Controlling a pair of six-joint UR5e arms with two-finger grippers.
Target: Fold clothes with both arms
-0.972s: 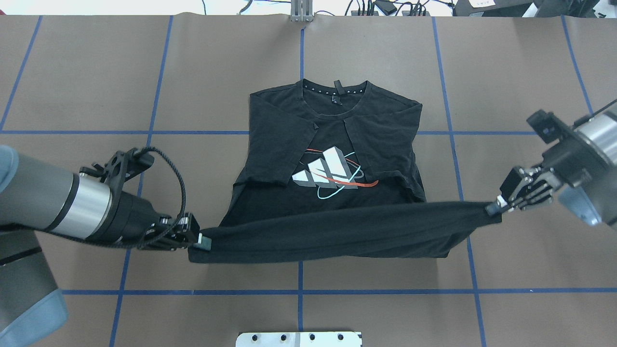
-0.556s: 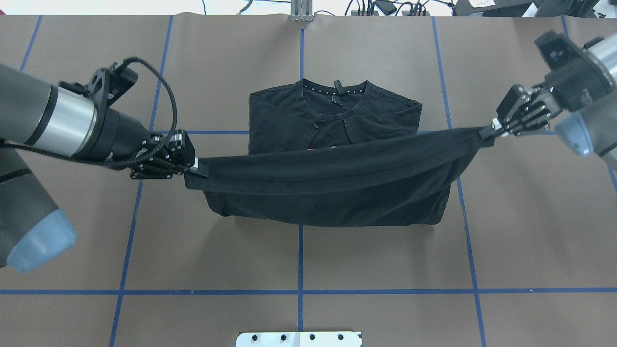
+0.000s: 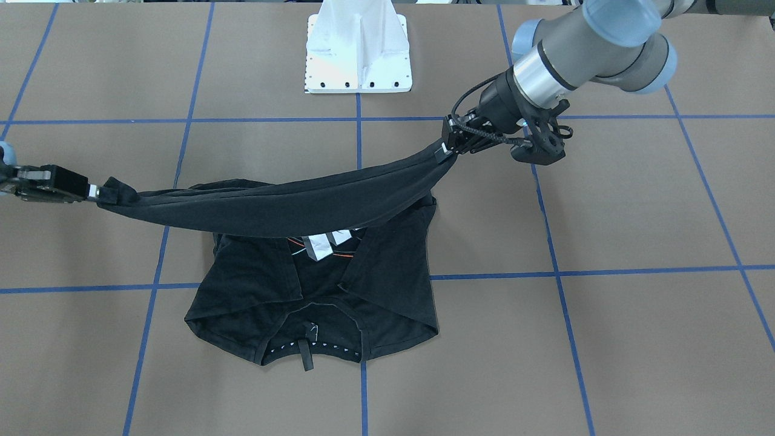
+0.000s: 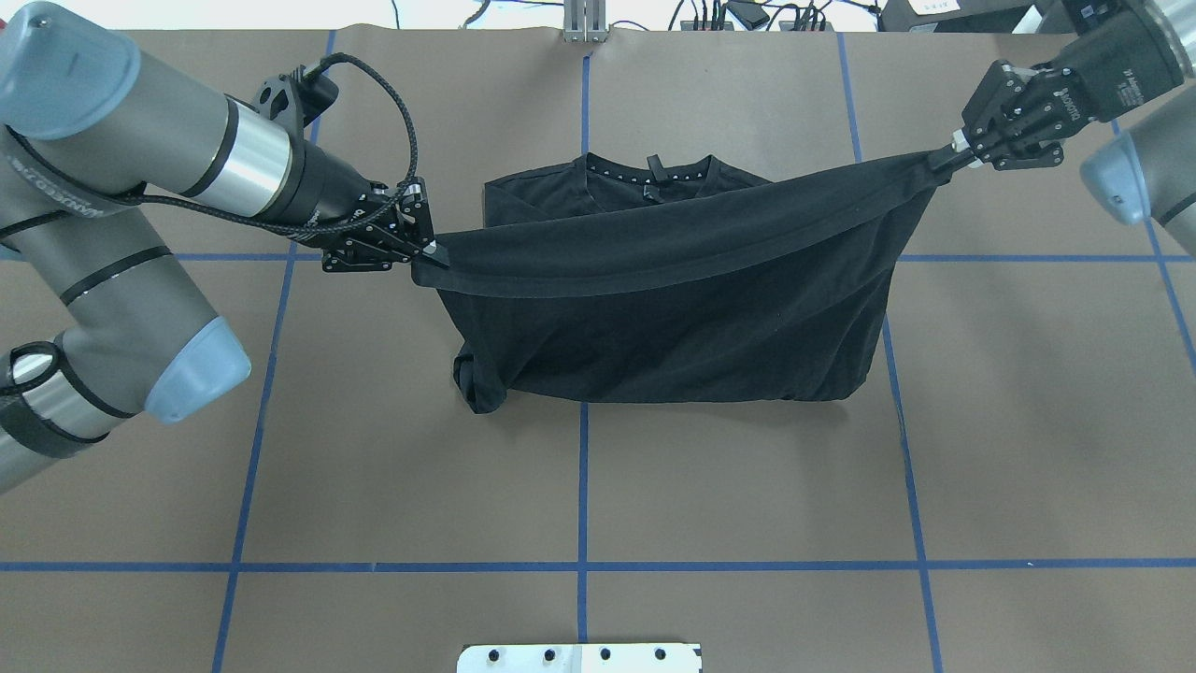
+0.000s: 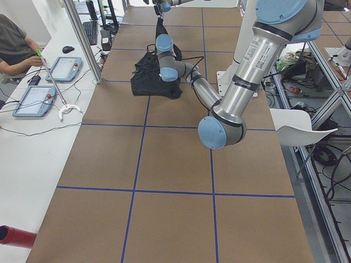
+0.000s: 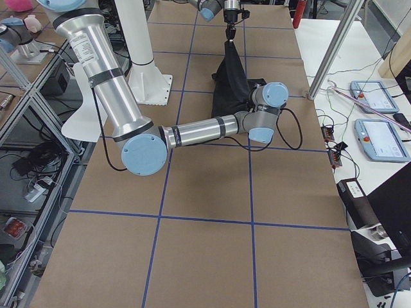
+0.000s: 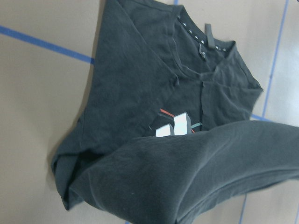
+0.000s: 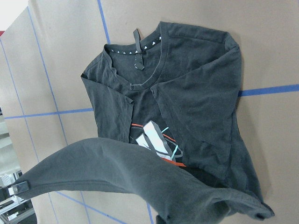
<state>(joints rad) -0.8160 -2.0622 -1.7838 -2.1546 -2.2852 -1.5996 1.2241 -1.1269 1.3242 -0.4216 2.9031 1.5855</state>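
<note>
Facing the robot from across the desk (image 3: 636,339), the front view shows the black T-shirt (image 3: 315,290) lying with its collar (image 3: 309,354) toward the camera on brown paper crossed by blue tape lines (image 3: 242,120). Its sleeves are folded inward over the chest, and its hem is lifted off the surface and stretched as a sagging band between the two arms. The left arm (image 3: 563,54) has its jaws pinched tight on one hem corner; the right arm (image 3: 51,180) shows only its tip at the view's edge, jaws clamped on the other corner. The band hides most of the grey-white graphic (image 3: 324,245), and a white pedestal base (image 3: 357,54) stands on the robot's side. From overhead, the raised hem spans the shirt's upper half, covering the print entirely and leaving only collar and shoulders in sight; cables (image 4: 747,14) lie beyond the desk's far edge. In the left side view the near left arm crosses in front of the shirt, and an operator (image 5: 13,44) sits by two tablets (image 5: 66,68) on a white bench (image 5: 22,164). In the right side view the near right arm blocks part of the shirt. Both wrist views look down on the collar, folded sleeves and part of the print beneath the lifted cloth.
</note>
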